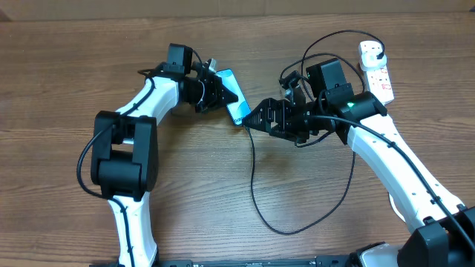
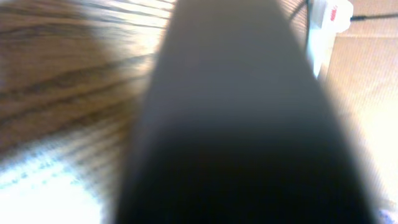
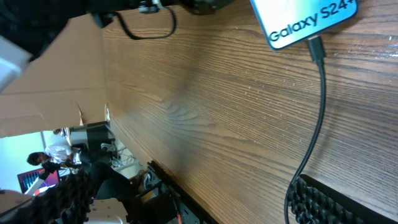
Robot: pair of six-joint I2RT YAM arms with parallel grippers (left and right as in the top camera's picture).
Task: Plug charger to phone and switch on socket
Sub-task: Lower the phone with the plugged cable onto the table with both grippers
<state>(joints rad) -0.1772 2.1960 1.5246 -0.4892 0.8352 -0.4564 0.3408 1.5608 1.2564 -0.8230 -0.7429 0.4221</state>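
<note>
The slim, dark-edged, cyan-screened smartphone (image 2: 236,124) fills the left wrist view, clamped in the left gripper (image 1: 217,90). The thin black charger cable (image 3: 318,118) appears seated in its end. Your right gripper (image 1: 252,121) stands wide and empty: clear the cable, then approach the white red-marked power strip (image 1: 377,70).

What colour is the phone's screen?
The phone has a bright cyan-blue screen with dark lettering, clearest in the right wrist view.

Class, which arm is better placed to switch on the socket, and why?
Right. The socket lies on that arm's side, and the right gripper is open and empty; the left gripper is shut on the phone.
</note>
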